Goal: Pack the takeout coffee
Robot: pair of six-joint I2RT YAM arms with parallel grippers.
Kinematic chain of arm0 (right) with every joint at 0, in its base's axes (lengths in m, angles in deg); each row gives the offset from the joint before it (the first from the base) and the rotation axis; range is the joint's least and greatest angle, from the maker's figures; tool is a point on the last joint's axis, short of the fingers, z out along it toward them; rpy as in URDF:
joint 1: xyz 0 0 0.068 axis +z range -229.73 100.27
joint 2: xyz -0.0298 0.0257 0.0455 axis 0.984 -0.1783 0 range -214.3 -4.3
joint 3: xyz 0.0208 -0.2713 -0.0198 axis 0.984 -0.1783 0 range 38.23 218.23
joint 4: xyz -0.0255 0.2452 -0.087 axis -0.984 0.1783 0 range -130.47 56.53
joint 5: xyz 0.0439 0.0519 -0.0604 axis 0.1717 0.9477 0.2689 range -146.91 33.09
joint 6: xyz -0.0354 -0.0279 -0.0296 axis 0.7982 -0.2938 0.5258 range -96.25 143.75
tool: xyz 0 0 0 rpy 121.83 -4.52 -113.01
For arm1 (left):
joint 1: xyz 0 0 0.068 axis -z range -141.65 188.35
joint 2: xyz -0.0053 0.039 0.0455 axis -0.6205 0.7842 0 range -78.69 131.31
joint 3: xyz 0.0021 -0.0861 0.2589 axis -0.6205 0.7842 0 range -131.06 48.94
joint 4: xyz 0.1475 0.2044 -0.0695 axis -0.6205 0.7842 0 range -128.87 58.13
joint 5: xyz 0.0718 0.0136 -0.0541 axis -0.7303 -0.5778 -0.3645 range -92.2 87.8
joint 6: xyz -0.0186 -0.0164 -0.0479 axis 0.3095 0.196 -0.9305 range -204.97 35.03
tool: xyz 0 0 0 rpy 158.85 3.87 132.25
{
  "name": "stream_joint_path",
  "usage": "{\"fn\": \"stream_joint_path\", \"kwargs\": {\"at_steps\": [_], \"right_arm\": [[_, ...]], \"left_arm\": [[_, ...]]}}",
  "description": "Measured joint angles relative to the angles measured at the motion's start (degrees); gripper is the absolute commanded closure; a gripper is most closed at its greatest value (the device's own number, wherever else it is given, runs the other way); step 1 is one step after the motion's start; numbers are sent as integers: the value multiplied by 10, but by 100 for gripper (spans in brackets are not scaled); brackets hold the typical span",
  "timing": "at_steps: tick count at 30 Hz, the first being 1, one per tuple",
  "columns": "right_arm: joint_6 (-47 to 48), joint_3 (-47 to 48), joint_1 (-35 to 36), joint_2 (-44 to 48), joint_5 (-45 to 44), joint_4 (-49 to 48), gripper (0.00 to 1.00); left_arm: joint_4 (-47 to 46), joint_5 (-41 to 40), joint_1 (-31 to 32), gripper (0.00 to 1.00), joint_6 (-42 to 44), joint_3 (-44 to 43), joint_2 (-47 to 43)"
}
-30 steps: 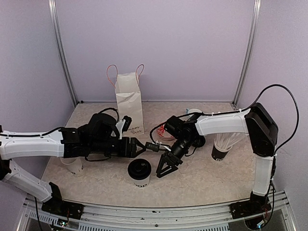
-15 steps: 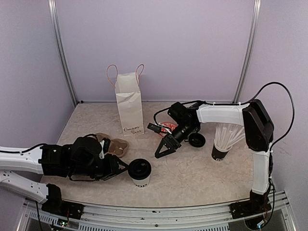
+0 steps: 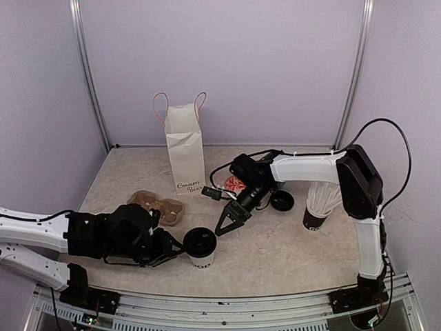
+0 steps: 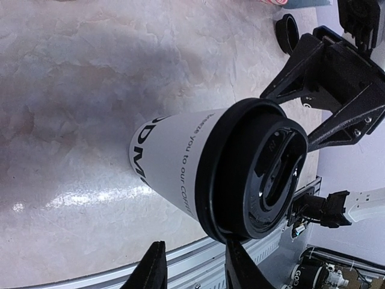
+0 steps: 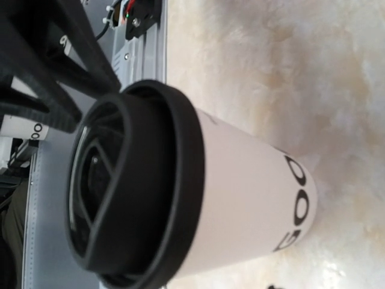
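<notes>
One takeout coffee cup (image 3: 200,249) stands upright near the table's front edge, white with black lettering and a black lid (image 3: 200,241). It fills the left wrist view (image 4: 180,162) and the right wrist view (image 5: 246,198). My left gripper (image 3: 176,248) lies low at the cup's left side. Its fingers (image 4: 153,271) are a little apart, only the table edge showing between them, and one tip is at the lid's rim (image 4: 240,259). My right gripper (image 3: 229,222) hangs open just above and right of the cup, holding nothing. Its fingers are out of its own wrist view.
A white paper bag (image 3: 186,148) with handles stands upright at the back. A brown cup carrier (image 3: 158,205) lies in front of it on the left. A loose black lid (image 3: 281,201) and a dark cup of white straws (image 3: 318,207) sit at the right.
My left arm swung from beside the bag down to the front left, low beside the cup, and its jaws narrowed. The right gripper shifted slightly left, staying open.
</notes>
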State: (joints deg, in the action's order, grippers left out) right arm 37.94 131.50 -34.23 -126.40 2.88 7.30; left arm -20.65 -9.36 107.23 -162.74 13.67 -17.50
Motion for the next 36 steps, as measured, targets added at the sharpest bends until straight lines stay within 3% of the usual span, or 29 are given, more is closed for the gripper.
{"fn": "stream_joint_path", "kwargs": {"at_steps": [21,36], "right_arm": [[-3,10,9,-17,20,9,50],[-70,14,9,-26,9,24,67]], "left_arm": [[-41,41,-42,67,29,11,26],[-75,66,-56,71,32,29,36]]}}
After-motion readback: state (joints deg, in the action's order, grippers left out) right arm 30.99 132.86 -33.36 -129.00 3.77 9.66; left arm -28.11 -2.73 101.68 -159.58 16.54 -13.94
